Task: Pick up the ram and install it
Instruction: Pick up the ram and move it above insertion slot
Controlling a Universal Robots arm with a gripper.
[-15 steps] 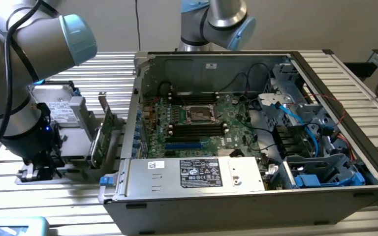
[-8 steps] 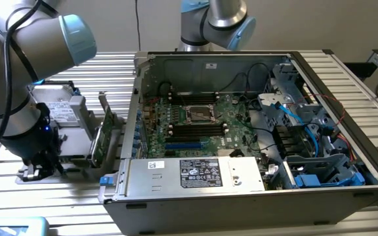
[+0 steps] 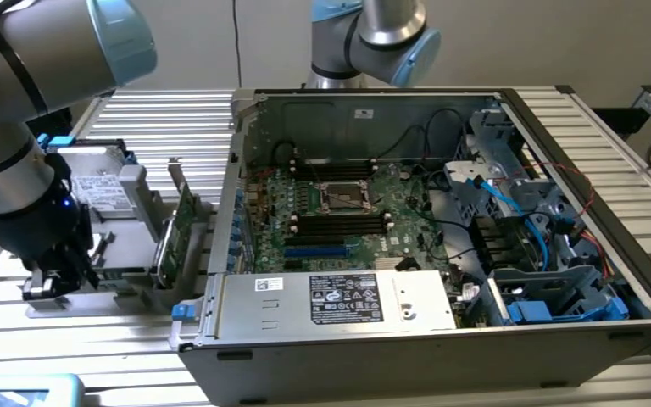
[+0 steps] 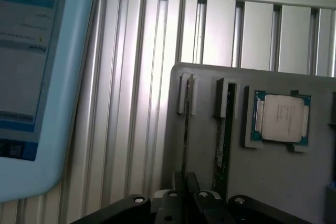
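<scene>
The tool is clenched on the ram — the stick stands edge-on in a slot of the grey tray, on the desk at the exterior view's left. Just right of the tray sits the open computer case.

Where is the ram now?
The ram stands edge-on in the gray tray, exterior view's left of the computer case, just ahead of the gripper.

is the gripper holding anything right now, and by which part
Cannot tell: the gripper sits at one end of the ram standing in the tray, grip not visible.
</scene>
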